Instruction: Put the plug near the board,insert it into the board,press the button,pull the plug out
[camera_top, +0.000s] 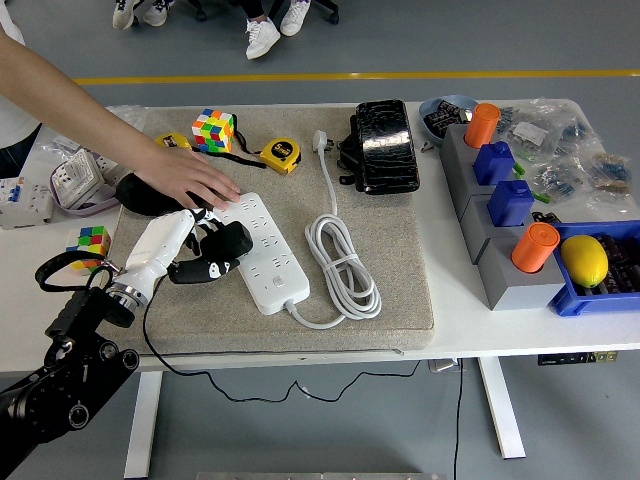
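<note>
The white power strip (268, 250) lies diagonally on the grey mat (400, 260). Its white cable (343, 265) coils to the right and ends in a white plug (321, 141) at the mat's far edge. My left hand (196, 243), white-shelled, is shut on a black plug (224, 248) whose thin black cord trails off the near edge. The plug sits against the strip's left side, over its upper sockets. A person's hand (190, 178) reaches in from the upper left and presses down on the strip's far end. My right hand is out of view.
A black case (382, 145) stands at the mat's back. A Rubik's cube (213, 130) and a yellow tape measure (281, 155) lie at the back left, a smaller cube (93, 241) at the left. Grey blocks with orange and blue pieces (495, 200) and a blue bin (600, 295) fill the right.
</note>
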